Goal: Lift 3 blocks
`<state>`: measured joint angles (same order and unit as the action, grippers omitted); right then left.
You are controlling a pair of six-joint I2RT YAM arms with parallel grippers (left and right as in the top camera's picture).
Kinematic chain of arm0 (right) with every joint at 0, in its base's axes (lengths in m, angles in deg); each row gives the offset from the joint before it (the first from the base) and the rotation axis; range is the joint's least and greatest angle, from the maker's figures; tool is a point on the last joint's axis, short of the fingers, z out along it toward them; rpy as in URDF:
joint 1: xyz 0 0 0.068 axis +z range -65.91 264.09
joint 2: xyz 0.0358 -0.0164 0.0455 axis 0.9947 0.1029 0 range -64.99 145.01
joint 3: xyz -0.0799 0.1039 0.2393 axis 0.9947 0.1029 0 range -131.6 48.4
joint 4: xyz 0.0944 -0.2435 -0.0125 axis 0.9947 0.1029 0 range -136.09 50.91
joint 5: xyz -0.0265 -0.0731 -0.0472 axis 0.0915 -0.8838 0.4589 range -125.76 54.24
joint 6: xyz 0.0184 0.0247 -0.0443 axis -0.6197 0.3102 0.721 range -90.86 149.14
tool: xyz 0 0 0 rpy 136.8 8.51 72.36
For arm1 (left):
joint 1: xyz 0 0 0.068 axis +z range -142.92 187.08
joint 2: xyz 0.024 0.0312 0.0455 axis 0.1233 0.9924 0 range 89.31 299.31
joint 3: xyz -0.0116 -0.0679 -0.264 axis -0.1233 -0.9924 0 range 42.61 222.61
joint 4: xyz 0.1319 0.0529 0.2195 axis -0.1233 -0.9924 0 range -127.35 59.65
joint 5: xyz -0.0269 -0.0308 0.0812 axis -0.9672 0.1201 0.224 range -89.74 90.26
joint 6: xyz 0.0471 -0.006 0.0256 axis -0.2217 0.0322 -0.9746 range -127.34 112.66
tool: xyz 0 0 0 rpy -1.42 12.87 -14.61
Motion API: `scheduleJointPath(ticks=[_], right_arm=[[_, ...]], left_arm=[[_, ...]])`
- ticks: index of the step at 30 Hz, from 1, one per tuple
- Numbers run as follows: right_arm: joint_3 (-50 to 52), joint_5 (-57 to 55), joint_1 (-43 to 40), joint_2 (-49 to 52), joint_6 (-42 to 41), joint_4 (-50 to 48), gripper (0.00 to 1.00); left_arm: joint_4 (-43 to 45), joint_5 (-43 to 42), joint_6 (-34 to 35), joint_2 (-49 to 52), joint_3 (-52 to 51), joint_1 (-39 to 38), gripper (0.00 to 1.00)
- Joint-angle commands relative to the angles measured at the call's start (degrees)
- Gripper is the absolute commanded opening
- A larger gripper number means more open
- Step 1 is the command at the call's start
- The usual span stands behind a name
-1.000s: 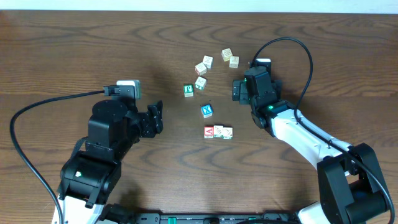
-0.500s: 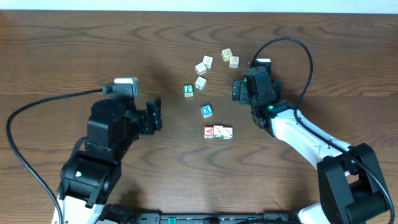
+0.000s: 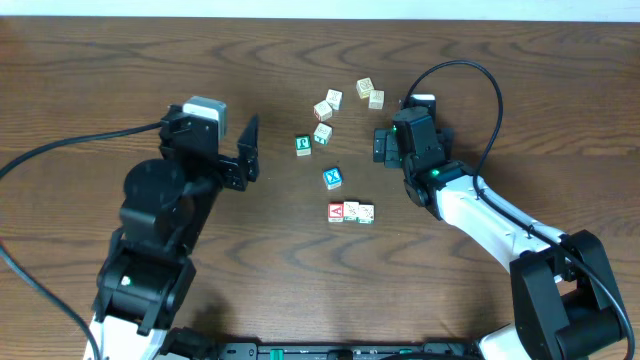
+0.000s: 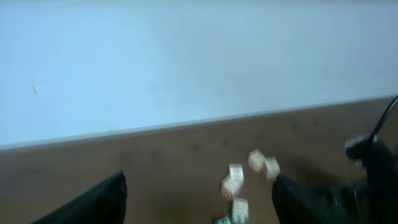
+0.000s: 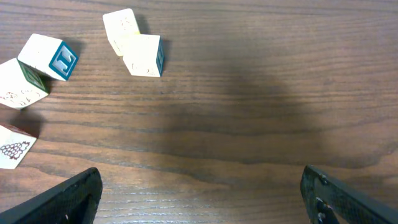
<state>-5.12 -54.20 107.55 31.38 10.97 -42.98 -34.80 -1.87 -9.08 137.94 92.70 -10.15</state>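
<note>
- 3 blocks (image 3: 351, 212) sit flat on table (image 3: 120, 70) in one tight row, faces touching, btw the two arms, nearer the R arm (image 3: 480, 210).
- Row order in overhead, L to R: red A block (image 3: 336, 212), mid cream block (image 3: 352, 212), end cream block (image 3: 367, 213). Print on the cream ones is too small to read.
- Blue X cube (image 3: 333, 178) is just beyond the row toward the far edge, not touching it.
- Green cube (image 3: 303, 145) and cream/teal cube (image 3: 322, 133) sit near each other further back. Four more pale cubes (image 3: 334, 98) lie behind those, in two pairs.
- L gripper (image 3: 247, 152): jaws wide apart, nothing btw them. It sits left of the green cube, well apart from the row.
- L wrist cam is blurry. L fingers (image 4: 93, 200) show dark at both bottom corners and a pale wall (image 4: 186, 62) fills the top half. A few pale cubes lie on the wood btw the fingers, prob. the far cluster, can't confirm which.
- R gripper (image 3: 378, 146): jaws spread wide, empty. It is near the far pale cubes, well apart from the row, no contact w/ any cube.
- R wrist cam: R fingertips (image 5: 62, 200) at both bottom corners, bare wood btw them. Two cream cubes (image 5: 144, 55) touch at upper left. A teal-letter cube (image 5: 50, 55) sits left of them against another pale one. One more is cut off by the left edge.
</note>
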Motion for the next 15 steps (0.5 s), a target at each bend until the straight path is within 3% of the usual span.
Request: scheduleJointPath(ticks=[1,7,15], right_arm=[[-0.5,-0.3,-0.1,0.4,0.7,-0.1,0.99],[-0.5,-0.3,-0.1,0.4,0.7,-0.1,0.99],[-0.5,-0.3,-0.1,0.4,0.7,-0.1,0.99]], left_arm=[[8.2,0.9,-8.5,-6.2,-4.1,0.2,0.75],[18.7,-0.5,-9.8,-18.3,-18.0,2.3,0.75],[24.4,-3.4,-9.8,-33.9,-35.4,6.4,0.76]])
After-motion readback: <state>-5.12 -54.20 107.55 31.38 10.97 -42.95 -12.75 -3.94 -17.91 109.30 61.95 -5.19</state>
